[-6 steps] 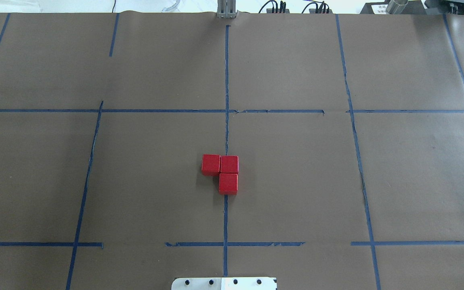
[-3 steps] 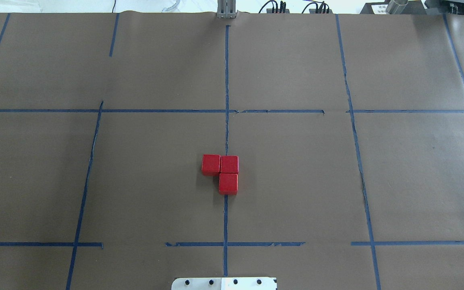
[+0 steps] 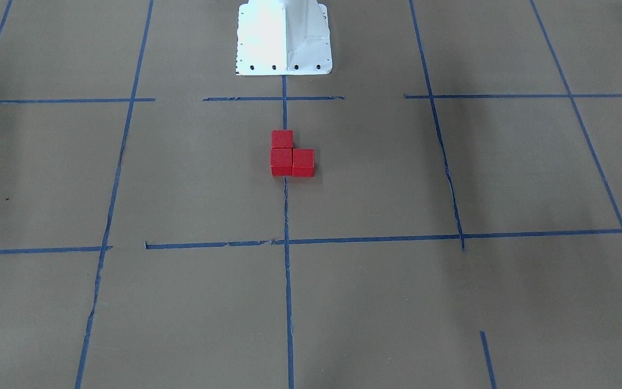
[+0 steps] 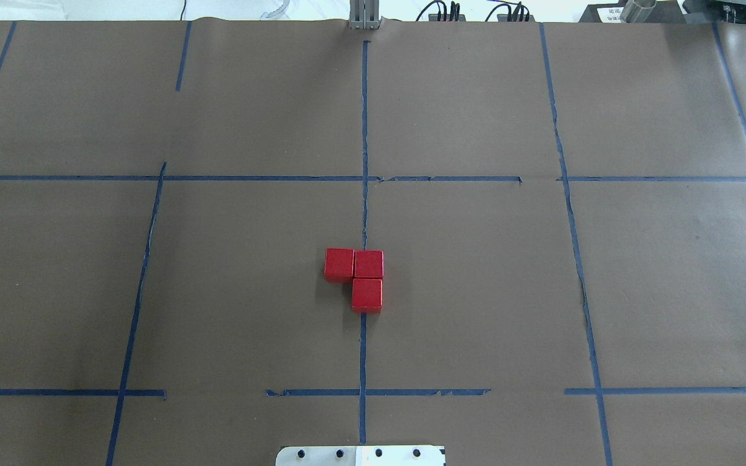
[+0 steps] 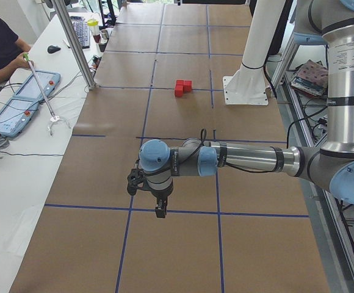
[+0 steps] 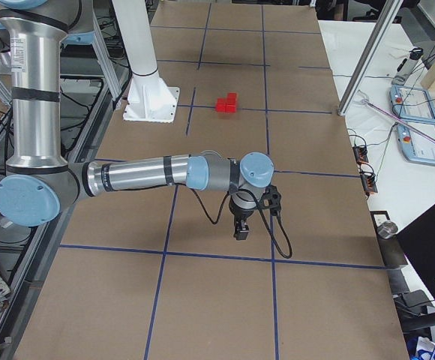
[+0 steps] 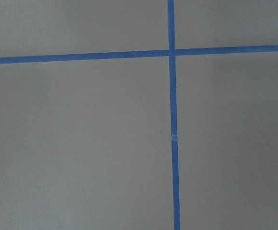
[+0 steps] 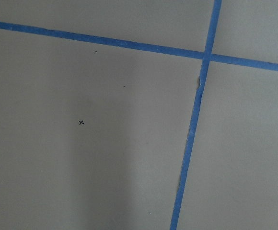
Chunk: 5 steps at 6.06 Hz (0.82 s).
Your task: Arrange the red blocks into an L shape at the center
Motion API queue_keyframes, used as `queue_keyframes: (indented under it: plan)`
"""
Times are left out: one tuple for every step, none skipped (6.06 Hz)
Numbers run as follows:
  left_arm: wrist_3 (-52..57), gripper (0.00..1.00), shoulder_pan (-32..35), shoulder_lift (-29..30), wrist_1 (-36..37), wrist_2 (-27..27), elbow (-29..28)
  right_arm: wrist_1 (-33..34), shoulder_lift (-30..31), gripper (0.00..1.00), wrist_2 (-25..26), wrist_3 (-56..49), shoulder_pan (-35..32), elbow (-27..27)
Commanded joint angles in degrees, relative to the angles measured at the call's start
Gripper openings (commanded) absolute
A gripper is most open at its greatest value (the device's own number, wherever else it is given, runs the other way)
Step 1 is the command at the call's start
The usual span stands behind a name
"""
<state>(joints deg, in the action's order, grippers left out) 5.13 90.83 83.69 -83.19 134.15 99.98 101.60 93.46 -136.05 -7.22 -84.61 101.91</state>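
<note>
A brown paper surface [image 4: 476, 272] covers the table, marked into a grid with blue tape. The left arm [image 5: 244, 157] reaches low across the table's left end, and the right arm [image 6: 142, 174] reaches low across its right end. The left gripper [image 5: 158, 210] and the right gripper [image 6: 241, 229] both point down at bare paper. It cannot be told whether their fingers are spread or closed, but they hold nothing. The red blocks [image 4: 368, 264] sit at the center, on the long middle tape line [image 4: 364, 213] and well apart from both grippers. The three cubes touch in an L. Two lie side by side, and the third sits against the right one, on the robot's side.
</note>
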Motion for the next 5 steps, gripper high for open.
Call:
queue_keyframes:
  plan:
    - [0.06, 1.0, -1.52, -0.11, -0.57, 0.23, -1.27, 0.0, 0.66, 1.0, -0.09, -0.16, -0.03, 0.56]
    - [0.06, 1.0, -2.23, -0.11, -0.75, 0.23, -0.93, 0.0, 0.93, 1.0, -0.26, -0.08, -0.12, 1.44]
    - [0.15, 1.0, -2.32, -0.02, -0.84, 0.23, -1.36, 0.0, 1.02, 1.0, -0.44, 0.1, -0.12, 1.88]
    - [0.15, 1.0, -2.32, 0.07, -0.75, 0.32, -1.28, 0.0, 1.54, 1.0, -0.44, 0.1, -0.29, 2.5]
    - [0.15, 1.0, -2.32, 0.07, -0.75, 0.32, -1.37, 0.0, 2.24, 1.0, -0.35, -0.07, -0.29, 2.41]
